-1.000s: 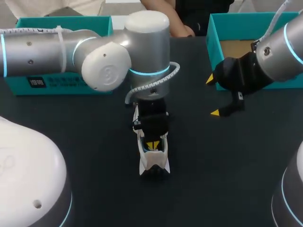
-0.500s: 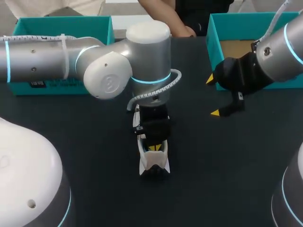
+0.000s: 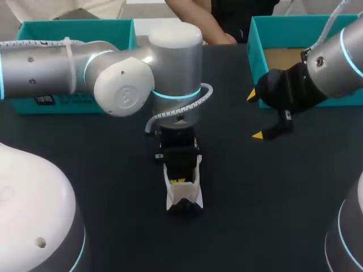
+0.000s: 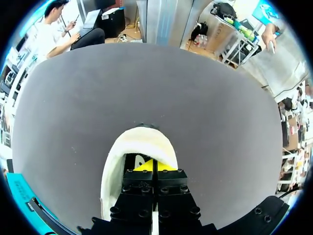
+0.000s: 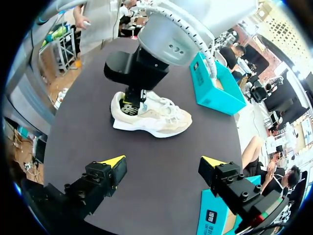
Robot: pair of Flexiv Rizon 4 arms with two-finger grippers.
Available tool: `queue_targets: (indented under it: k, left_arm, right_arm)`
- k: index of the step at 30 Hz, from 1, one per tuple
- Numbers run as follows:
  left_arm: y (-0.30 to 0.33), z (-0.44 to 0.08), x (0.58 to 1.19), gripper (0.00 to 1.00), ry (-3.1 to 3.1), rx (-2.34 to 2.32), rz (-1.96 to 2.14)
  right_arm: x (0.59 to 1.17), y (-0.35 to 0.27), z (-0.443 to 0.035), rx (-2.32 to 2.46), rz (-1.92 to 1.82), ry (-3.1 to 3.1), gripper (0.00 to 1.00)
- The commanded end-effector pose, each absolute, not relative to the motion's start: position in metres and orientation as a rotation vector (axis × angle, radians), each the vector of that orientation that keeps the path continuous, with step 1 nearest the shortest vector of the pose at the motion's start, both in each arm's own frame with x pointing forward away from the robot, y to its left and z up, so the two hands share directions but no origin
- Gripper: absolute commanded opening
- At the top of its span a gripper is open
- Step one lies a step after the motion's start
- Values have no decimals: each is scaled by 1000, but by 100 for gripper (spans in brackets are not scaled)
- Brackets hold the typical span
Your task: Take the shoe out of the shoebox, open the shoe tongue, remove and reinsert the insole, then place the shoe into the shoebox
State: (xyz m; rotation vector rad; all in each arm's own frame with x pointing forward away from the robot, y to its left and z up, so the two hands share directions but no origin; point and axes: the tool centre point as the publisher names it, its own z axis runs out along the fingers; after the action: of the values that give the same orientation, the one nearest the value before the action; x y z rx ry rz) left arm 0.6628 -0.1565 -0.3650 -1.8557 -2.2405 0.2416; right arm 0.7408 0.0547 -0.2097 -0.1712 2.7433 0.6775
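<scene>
1. The left fingers point(image 4: 142, 182) are pressing together, their yellow tips dipping into the heel opening of the shoe point(image 3: 182, 195); I cannot tell whether they are pinching anything inside.
2. The shoe is standing on its sole near the middle of the table point(image 3: 266, 204), outside the shoebox point(image 3: 256, 62).
3. The right fingers point(image 5: 108, 172) are hanging spread wide above the table, gripping nothing, just beside the shoebox and well apart from the shoe.

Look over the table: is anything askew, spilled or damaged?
Nothing stands out. The shoe stands upright on the table, with the left arm's jaws down in its opening; the right arm's jaws hang open near the shoebox.
</scene>
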Motion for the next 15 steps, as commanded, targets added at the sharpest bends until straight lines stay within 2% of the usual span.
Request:
queue_targets:
  k: [1, 9, 15]
  left_arm:
    - [-168, -395, 664, 0, -2270, -1852, 236]
    - [-169, -411, 665, 0, -2339, -1859, 183]
    - [-165, -389, 670, 0, -2348, -1878, 179]
  right_arm:
    - [740, 55, -211, -169, 674, 2742, 100]
    - [740, 55, -211, -169, 674, 2742, 100]
    - [740, 55, -211, -169, 674, 2742, 100]
